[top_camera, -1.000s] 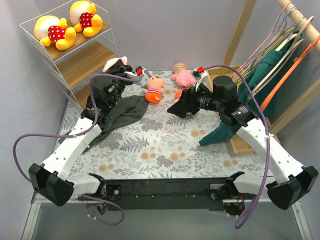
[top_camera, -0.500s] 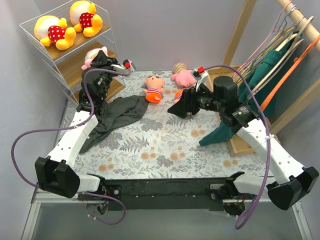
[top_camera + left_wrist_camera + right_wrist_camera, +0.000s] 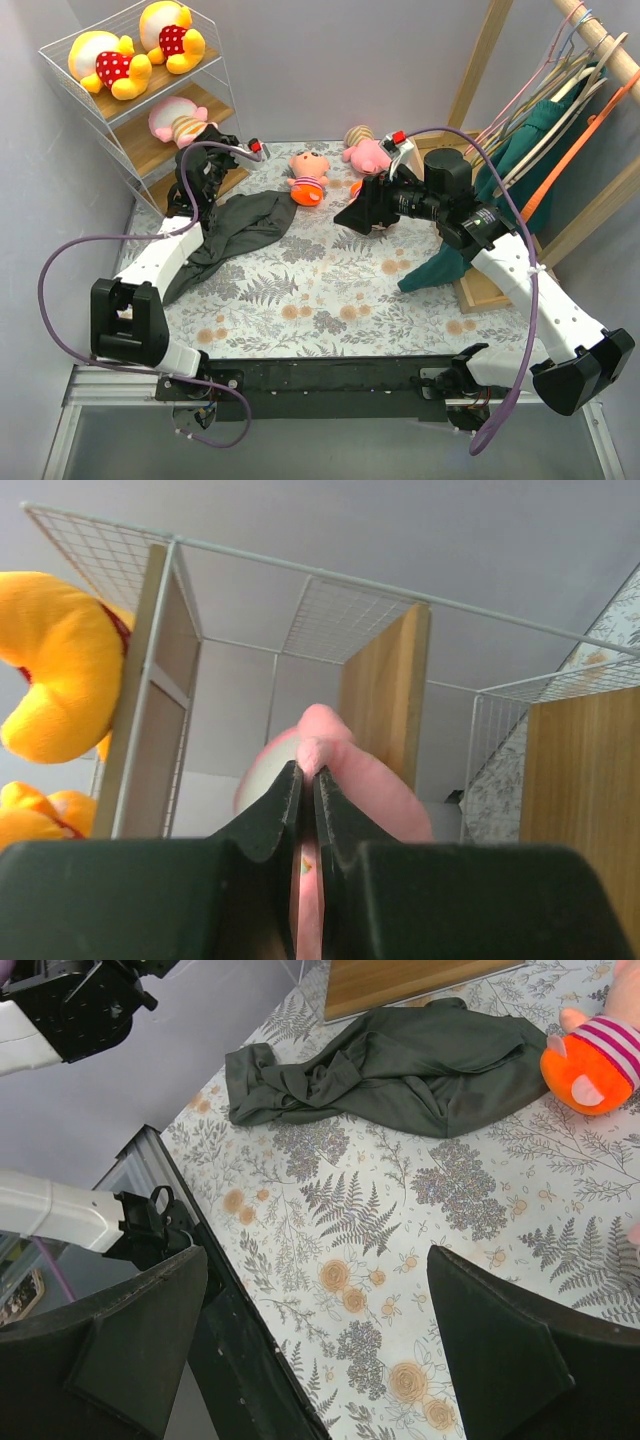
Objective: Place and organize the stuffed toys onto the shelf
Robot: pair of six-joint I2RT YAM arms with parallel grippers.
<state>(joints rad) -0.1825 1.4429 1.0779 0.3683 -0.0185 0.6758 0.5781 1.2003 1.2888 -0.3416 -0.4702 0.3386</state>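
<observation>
Left end effector (image 3: 308,773) — tight on pig (image 3: 368,794)

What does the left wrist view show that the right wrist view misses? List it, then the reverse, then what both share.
Left wrist only: the left gripper shut on a pink pig, and yellow bears. Right wrist only: the open right gripper, a grey cloth, an orange doll. Both: the flowered table cover and a wooden shelf board.

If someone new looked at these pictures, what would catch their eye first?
The yellow bears on the top board of the shelf stand out brightest. Just below, the left gripper is shut on a pink pig at the middle board, while a dark grey cloth sprawls on the floral table.
</observation>
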